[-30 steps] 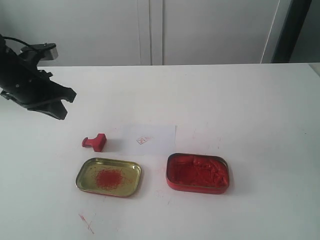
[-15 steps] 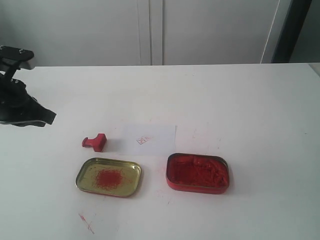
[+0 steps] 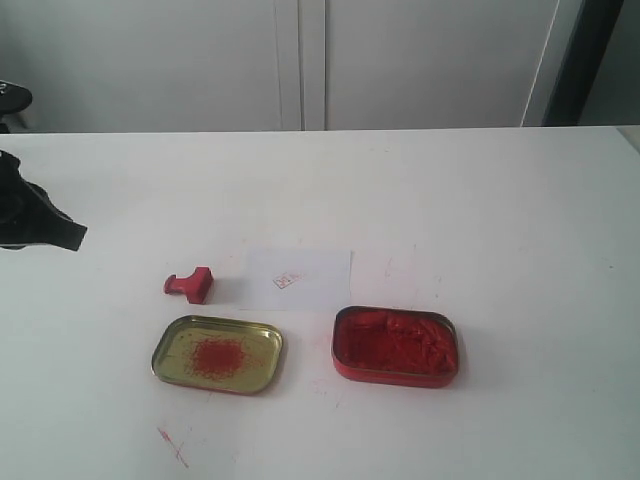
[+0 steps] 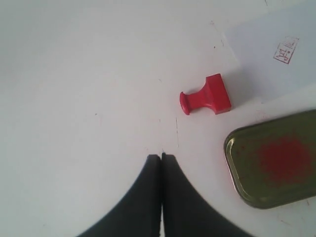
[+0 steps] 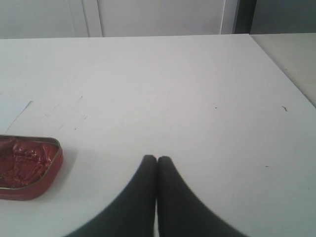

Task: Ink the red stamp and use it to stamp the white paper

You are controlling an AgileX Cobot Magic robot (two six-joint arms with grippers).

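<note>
The red stamp (image 3: 190,284) lies tipped on its side on the white table, just left of the white paper (image 3: 298,277), which carries a small red imprint (image 3: 287,280). The left wrist view shows the same red stamp (image 4: 206,95), a corner of the white paper (image 4: 269,54) and its imprint (image 4: 286,51). My left gripper (image 4: 161,156) is shut and empty, well away from the stamp; in the exterior view it sits at the far left edge (image 3: 70,238). My right gripper (image 5: 157,158) is shut on nothing and is outside the exterior view.
A shallow gold tin lid (image 3: 217,353) with red smears lies in front of the stamp. The red tin of paste (image 3: 395,346) sits to its right, also partly seen in the right wrist view (image 5: 27,167). The table's right edge (image 5: 281,69) is near the right arm.
My left arm has pulled back to the left, away from the stamp, until only its tip shows at the frame edge. Stamp, paper and tins have not moved.
</note>
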